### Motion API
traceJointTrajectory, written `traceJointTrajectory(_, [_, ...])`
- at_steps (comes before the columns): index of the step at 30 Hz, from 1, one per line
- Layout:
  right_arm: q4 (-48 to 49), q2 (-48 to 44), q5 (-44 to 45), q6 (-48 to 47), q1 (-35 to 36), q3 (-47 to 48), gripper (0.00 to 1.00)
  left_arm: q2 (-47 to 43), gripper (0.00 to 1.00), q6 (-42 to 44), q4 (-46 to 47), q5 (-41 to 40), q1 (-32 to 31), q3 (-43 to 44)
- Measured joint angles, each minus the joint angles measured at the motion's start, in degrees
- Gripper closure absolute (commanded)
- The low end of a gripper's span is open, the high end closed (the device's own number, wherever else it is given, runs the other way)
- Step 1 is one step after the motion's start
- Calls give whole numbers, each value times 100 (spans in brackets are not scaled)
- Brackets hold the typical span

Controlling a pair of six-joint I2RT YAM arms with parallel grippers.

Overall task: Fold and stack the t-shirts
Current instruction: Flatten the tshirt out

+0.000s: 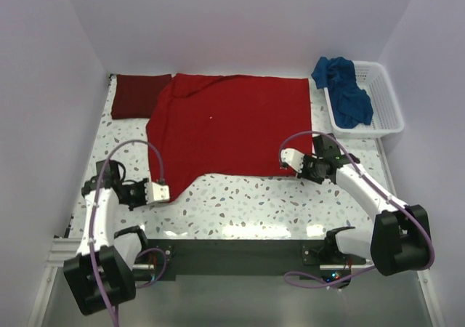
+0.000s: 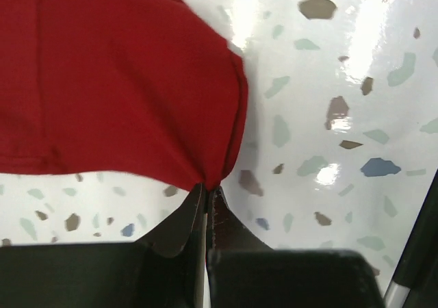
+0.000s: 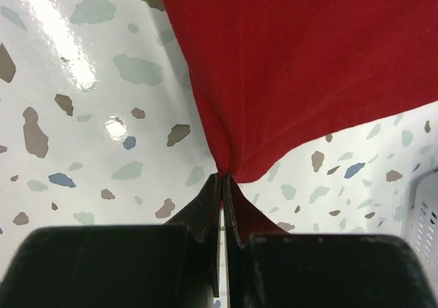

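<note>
The bright red t-shirt lies spread flat on the table's middle and back. My left gripper is shut on its near left corner; the left wrist view shows the cloth pinched at the fingertips. My right gripper is shut on its near right corner, the cloth bunched at the fingertips. The maroon t-shirt lies folded at the back left, touching the red one. The blue t-shirt is crumpled in the basket.
A white lattice basket stands at the back right; its edge shows in the right wrist view. The speckled table runs in front of the shirt. Purple walls enclose the back and sides.
</note>
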Motion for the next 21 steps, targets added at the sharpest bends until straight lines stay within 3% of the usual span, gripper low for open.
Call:
traceJointTrajectory(4, [-380, 101, -20, 87, -74, 516, 100, 1097, 100, -551, -428, 361, 0, 1274])
traceJointTrajectory(8, [-437, 363, -37, 170, -214, 1189, 100, 1506, 100, -1178, -435, 732, 0, 1985])
traceJointTrajectory(16, [-590, 579, 120, 192, -236, 1049, 100, 1259, 100, -1812, -476, 756, -46, 1838])
traceJointTrajectory(21, [-557, 903, 260, 348, -229, 992, 100, 1062, 100, -2124, -111, 317, -780, 1189])
